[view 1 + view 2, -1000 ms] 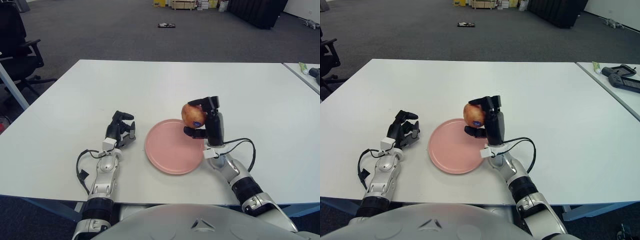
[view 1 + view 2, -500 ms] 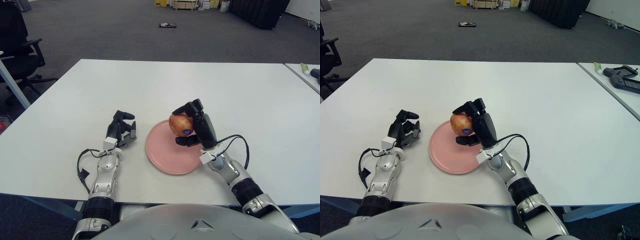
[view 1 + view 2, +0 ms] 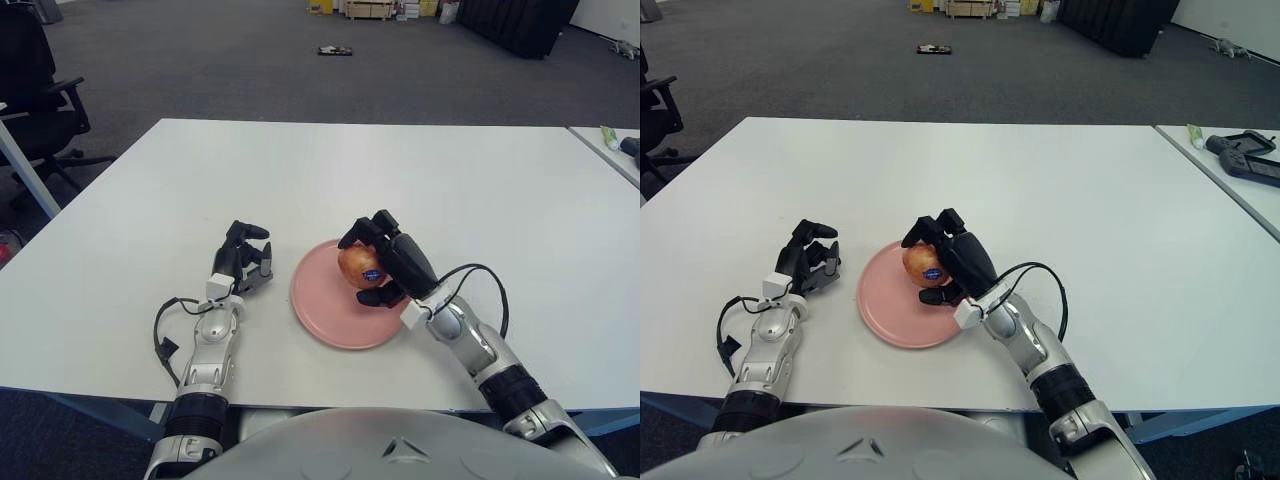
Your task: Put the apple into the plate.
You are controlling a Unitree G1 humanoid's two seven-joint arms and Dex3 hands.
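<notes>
A reddish-yellow apple with a blue sticker is held by my right hand just over the middle of the pink plate, low, close to its surface. The fingers wrap over the apple's top and right side. The plate lies on the white table near its front edge. My left hand rests on the table just left of the plate, fingers curled, holding nothing. The same scene shows in the right eye view, with the apple over the plate.
A second table at the far right holds a dark device and a small tube. An office chair stands at the far left. Cables loop from both wrists. The floor beyond is grey carpet.
My right hand has carried the apple leftwards and down, from above the plate's right rim to low over its middle. The left hand has not moved.
</notes>
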